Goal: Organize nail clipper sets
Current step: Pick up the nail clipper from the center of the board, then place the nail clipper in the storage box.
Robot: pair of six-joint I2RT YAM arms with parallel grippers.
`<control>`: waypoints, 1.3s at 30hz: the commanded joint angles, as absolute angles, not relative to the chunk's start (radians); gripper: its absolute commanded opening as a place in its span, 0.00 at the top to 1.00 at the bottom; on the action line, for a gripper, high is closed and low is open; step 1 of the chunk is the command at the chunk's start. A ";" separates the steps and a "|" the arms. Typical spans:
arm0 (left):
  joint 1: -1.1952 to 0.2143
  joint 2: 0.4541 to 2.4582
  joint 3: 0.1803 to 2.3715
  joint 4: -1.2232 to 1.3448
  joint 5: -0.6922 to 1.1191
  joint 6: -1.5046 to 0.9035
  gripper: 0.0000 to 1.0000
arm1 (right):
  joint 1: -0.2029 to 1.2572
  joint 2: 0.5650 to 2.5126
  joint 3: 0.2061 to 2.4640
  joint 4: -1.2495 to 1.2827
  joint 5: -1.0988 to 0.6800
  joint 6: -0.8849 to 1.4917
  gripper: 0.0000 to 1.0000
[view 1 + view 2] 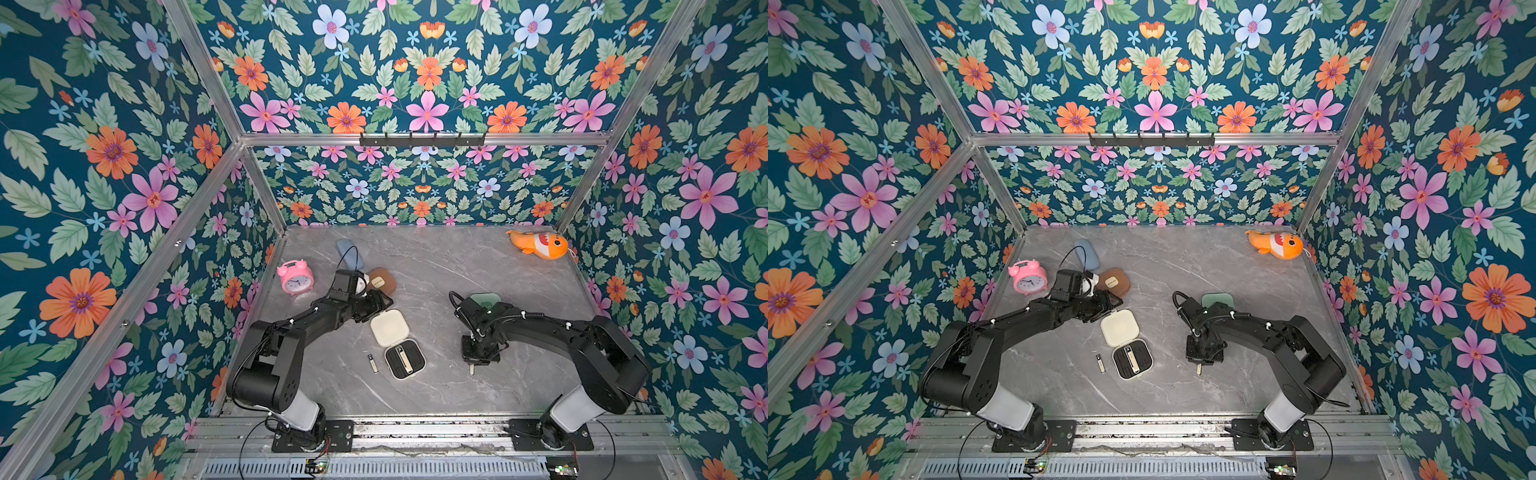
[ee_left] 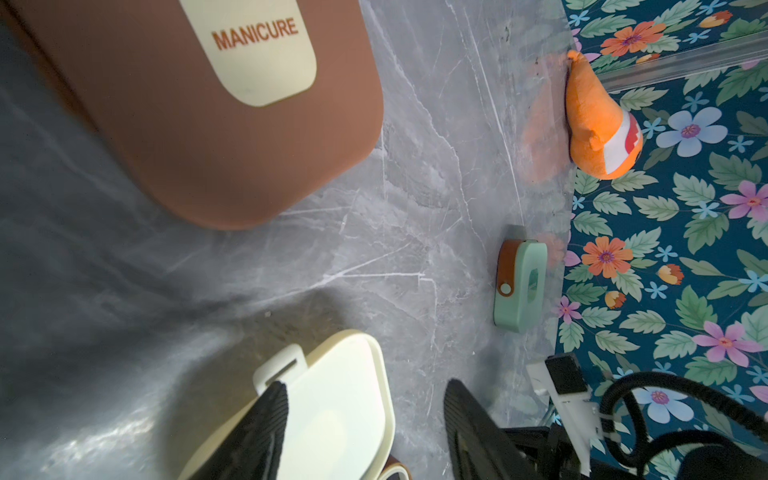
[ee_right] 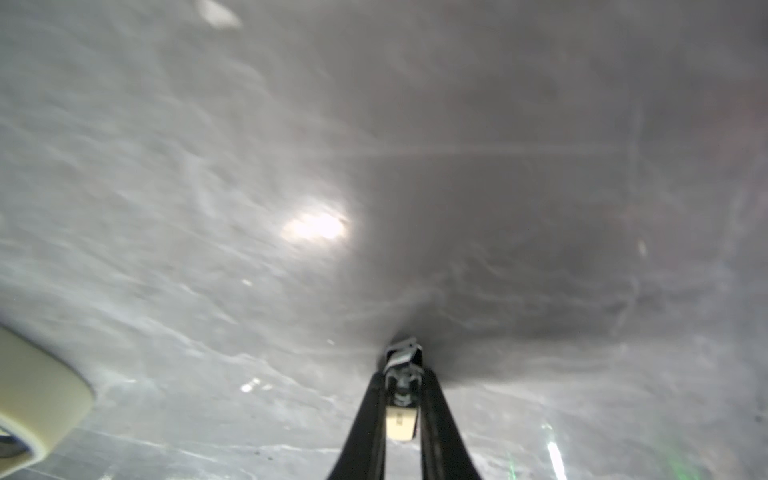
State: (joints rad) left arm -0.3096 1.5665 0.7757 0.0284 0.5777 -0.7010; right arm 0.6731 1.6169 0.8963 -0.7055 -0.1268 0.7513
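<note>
The mint case [image 1: 485, 298] is mostly hidden behind the right arm. Right of the open cream case [image 1: 389, 328], the right gripper [image 3: 402, 376] points down, fingers pinching a beige clipper [image 3: 401, 422]. The left gripper [image 2: 365, 419] hovers at its lid, fingers apart. Its black insert holds a silver clipper [image 1: 405, 358], and a small clipper [image 1: 372, 363] lies just left.

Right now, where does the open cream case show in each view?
Both top views: cream case mid-table, open, between the arms.
Left wrist: picture's lower edge, partly behind one of the left fingers.
Right wrist: sliver at the lower left edge, apart from the right fingers pinching a clipper.
Shared landmark: the grey marble table.
</note>
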 commanded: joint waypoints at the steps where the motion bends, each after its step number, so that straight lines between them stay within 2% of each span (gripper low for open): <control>1: -0.311 1.574 0.780 0.043 0.585 -0.695 0.37 | 0.683 1.637 0.954 -0.704 -0.140 0.700 0.88; 17: -0.310 1.632 0.751 0.067 0.578 -0.681 0.37 | 0.913 1.854 1.357 -0.740 -0.133 0.489 0.91; 39: -0.310 1.652 0.705 0.091 0.562 -0.681 0.38 | 0.974 1.996 1.447 -0.707 -0.168 0.461 0.92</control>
